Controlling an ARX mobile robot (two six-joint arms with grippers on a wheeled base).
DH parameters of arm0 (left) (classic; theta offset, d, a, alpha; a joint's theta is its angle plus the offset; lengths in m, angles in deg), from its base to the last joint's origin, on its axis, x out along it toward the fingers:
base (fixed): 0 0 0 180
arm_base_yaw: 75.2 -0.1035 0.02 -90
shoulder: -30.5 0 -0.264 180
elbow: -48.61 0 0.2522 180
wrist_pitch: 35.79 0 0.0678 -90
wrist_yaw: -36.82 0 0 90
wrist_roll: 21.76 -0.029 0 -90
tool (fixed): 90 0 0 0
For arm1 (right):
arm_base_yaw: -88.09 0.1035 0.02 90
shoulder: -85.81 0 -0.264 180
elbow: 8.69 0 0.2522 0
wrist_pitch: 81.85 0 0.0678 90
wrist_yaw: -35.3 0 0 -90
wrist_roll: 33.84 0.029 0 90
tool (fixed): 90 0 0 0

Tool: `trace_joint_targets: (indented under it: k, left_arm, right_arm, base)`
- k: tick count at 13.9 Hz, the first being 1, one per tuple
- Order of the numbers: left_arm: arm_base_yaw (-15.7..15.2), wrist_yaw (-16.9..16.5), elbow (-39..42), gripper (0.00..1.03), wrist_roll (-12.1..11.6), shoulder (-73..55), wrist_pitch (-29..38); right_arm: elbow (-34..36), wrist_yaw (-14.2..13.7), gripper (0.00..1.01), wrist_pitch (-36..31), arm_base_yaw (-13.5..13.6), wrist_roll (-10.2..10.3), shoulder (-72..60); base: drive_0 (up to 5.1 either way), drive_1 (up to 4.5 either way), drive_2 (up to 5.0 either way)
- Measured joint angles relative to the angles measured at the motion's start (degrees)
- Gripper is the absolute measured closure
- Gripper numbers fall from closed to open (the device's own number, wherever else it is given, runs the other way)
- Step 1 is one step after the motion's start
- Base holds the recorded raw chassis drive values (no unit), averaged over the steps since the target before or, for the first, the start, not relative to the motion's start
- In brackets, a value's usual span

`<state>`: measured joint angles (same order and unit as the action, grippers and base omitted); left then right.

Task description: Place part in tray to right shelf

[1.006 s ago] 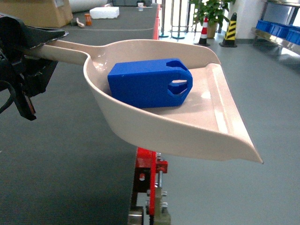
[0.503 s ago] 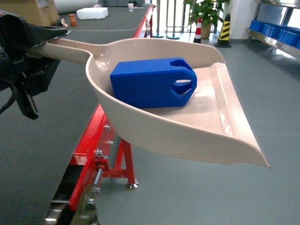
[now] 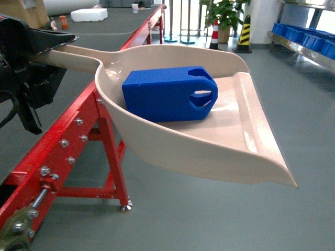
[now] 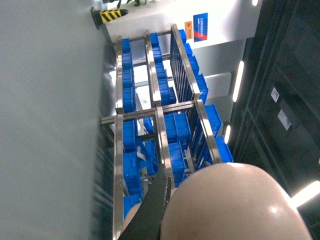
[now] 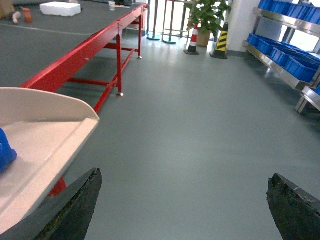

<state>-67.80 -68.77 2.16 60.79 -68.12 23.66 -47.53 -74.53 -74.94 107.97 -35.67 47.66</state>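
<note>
Centrally in the head view, the blue part is seen lying on its side inside the beige tray, towards the deep rear of the scoop, with its chamfered, slotted end turned towards the wide flat lip. A sliver of the part is also caught at the left edge of the right wrist view, resting on the tray. The tray is carried in the air above the grey floor, its long handle running left into the left claw, which is closed around the handle. From the left wrist camera the rounded back of the tray fills the lower frame. The right claw is held wide open with nothing between its two dark fingers, just beside the tray's lip. A red steel-framed conveyor counter is seen below and to the left of the tray. The stainless-steel right shelf, loaded with blue crates, stands well apart at the far right; it also appears in the right wrist view. A yellow-and-black bollard, a striped traffic cone and a potted plant are seen in the background
</note>
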Motion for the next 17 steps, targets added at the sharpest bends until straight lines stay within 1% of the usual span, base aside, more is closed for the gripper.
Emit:
trace_joint_targets:
  k: [14,17]
  left_arm:
    - [0.00,0.13,0.00,0.89,0.00,-0.04,-0.17]
    - [0.02,-0.04,0.00,0.89,0.04,-0.02,0.11]
  right_arm:
    - [0.00,-0.11,0.03,0.13,0.00,0.00,0.00]
    - [0.00,-0.09,0.03,0.11,0.00,0.02,0.02]
  base:
    - [4.9,-2.56,-2.6]
    - [4.9,-1.37,-3.3]
